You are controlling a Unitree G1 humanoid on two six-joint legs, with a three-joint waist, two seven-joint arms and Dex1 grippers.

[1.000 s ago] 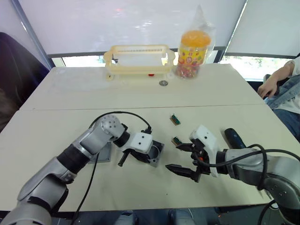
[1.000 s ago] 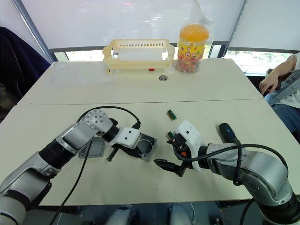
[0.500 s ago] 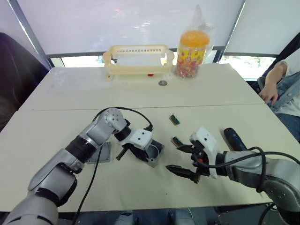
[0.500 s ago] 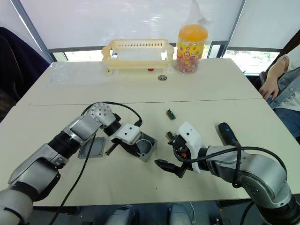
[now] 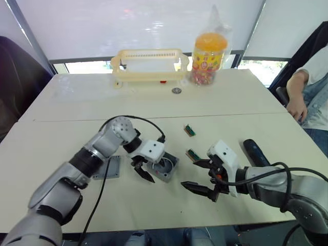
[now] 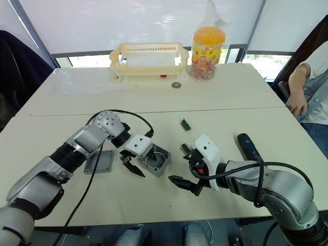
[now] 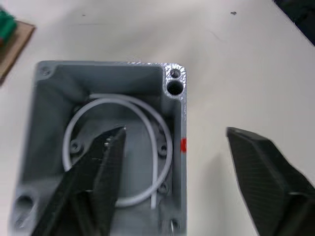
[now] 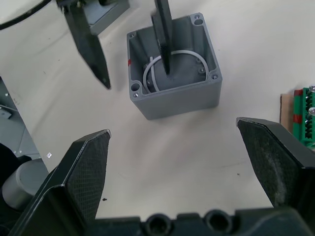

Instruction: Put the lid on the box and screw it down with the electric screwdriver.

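The box (image 5: 167, 169) is a grey open enclosure with a white ring inside and a red mark on one wall (image 7: 182, 145). It stands on the table between my two arms. My left gripper (image 5: 155, 173) is open and straddles the red-marked wall: one finger (image 7: 106, 162) is inside the box, the other finger (image 7: 261, 167) is outside. Neither touches the wall. The flat grey lid (image 5: 107, 167) lies on the table to the left of the box. My right gripper (image 5: 197, 175) stands open just right of the box, holding nothing. The dark electric screwdriver (image 5: 254, 152) lies behind my right arm.
Two small green pieces (image 5: 190, 130) (image 5: 193, 154) lie behind and to the right of the box. A cream basket (image 5: 148, 64), a candy jar (image 5: 207, 51) and a coin (image 5: 177, 90) stand at the table's far side. A person (image 5: 310, 97) sits at the right edge.
My left gripper was shut beside the box and has opened, its fingers now straddling one wall. The right arm has not moved.
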